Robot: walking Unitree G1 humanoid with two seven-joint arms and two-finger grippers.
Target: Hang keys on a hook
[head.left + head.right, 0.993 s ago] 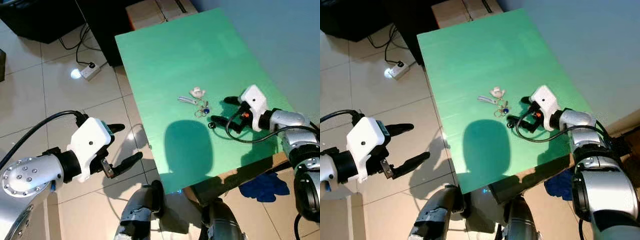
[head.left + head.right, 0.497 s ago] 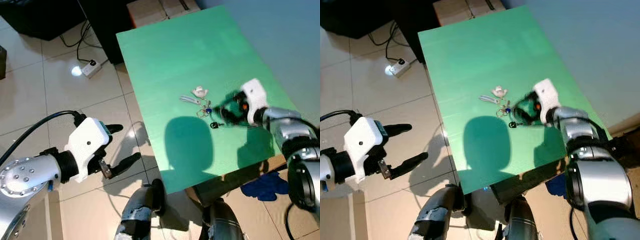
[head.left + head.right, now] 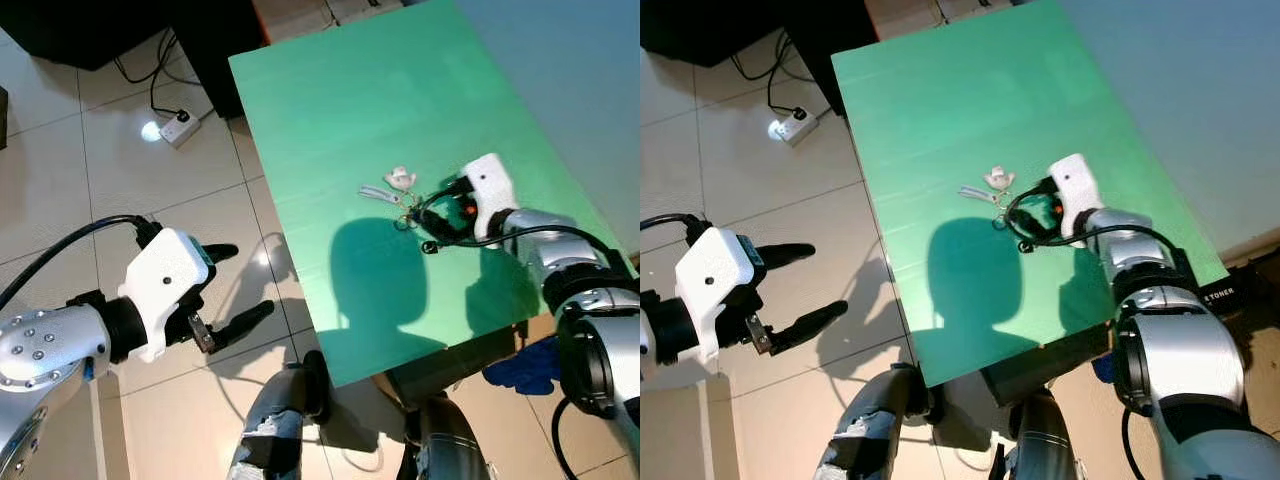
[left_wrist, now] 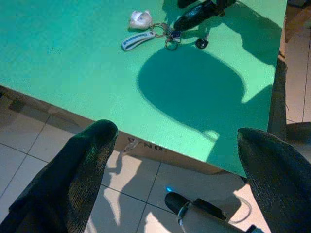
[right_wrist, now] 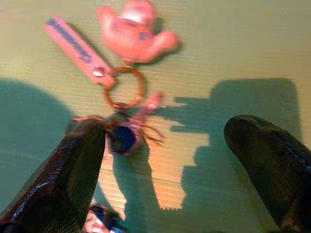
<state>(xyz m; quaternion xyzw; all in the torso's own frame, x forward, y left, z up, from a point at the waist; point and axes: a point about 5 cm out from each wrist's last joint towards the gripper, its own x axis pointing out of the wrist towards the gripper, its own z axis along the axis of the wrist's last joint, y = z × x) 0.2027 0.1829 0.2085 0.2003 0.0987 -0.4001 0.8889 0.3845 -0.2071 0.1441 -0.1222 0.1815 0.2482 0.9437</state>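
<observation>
Keys (image 3: 397, 196): small bunch on a ring, with white figure charm, white strap tag, blue fob.
Pose: lying flat, spread out.
Place: mid green table (image 3: 340, 110).

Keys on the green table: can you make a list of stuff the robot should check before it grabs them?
1. Keys lie flat on the green table, nothing on top: ok.
2. Right gripper is at the keys with its fingers apart: ok.
3. One finger is already at the blue key part, the other is off to the side: ok.
4. Keys are actually between the fingers: cannot tell.
5. Left gripper is away over the floor, open: ok.
6. A hook to hang them on: cannot tell.
</observation>
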